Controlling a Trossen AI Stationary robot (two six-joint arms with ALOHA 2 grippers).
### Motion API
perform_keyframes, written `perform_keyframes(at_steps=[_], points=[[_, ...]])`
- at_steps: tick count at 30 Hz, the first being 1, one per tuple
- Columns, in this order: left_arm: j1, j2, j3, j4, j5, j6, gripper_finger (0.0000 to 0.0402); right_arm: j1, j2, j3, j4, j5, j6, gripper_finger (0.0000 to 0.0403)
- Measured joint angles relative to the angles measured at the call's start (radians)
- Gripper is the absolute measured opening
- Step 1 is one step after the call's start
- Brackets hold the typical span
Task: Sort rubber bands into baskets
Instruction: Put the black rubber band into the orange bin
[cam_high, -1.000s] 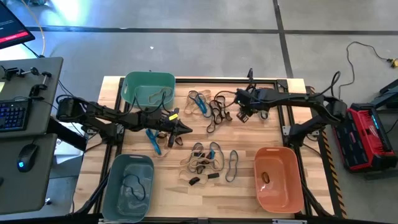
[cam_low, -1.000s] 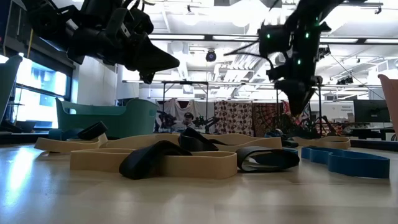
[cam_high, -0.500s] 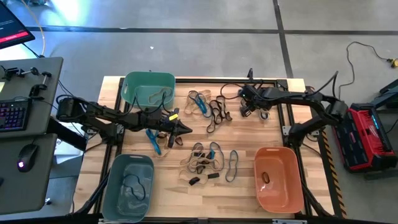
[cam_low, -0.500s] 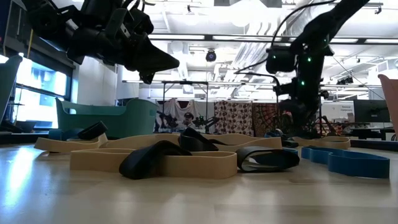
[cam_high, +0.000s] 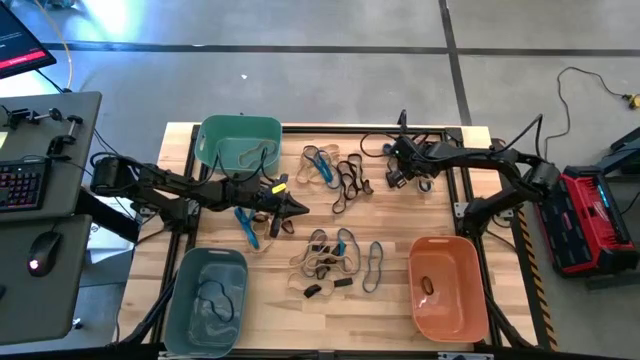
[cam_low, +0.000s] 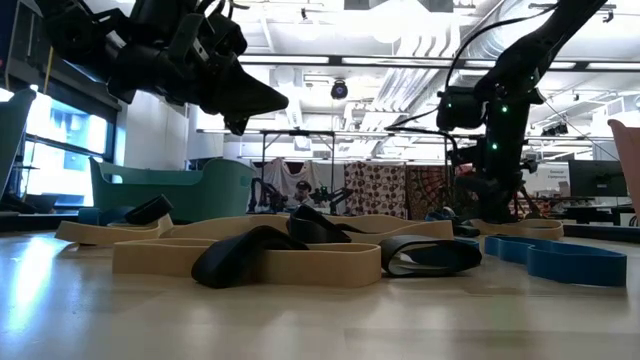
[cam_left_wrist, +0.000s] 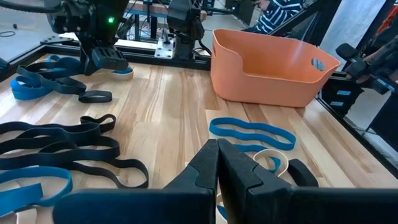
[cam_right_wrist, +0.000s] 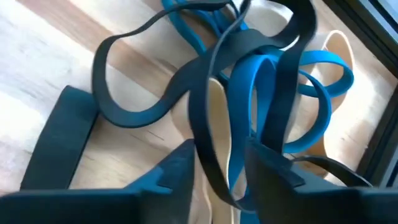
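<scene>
A tangle of thin black, blue and tan rubber loops lies on the wooden counter far from the orange plastic tub. The right gripper straddles it, fingers apart, likely to pinch one band. The left gripper hangs closed and empty, between the teal tub and the grey-blue tub.

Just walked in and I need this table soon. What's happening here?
Two robot arms are sorting rubber bands into three baskets. The right claw is low over a tangle of black, blue and tan bands near the table's far edge, fingers apart around them, nothing lifted yet. The left claw hangs shut and empty above mid-table. The teal basket, grey-blue basket and orange basket each hold only a band or so; most bands remain loose on the table.
</scene>
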Motion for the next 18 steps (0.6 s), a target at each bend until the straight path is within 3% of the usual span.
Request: perform_keyframes(at_steps=[5, 12, 18], points=[[0.0, 0.0, 0.0, 0.0, 0.0, 0.0, 0.0, 0.0, 0.0, 0.018, -0.007, -0.046, -0.014, 0.0011], [0.0, 0.0, 0.0, 0.0, 0.0, 0.0, 0.0, 0.048, -0.002, 0.153, -0.152, -0.053, -0.006, 0.0004], [0.0, 0.0, 0.0, 0.001, 0.0, 0.0, 0.0, 0.159, -0.003, 0.341, -0.332, -0.019, 0.033, 0.0001]])
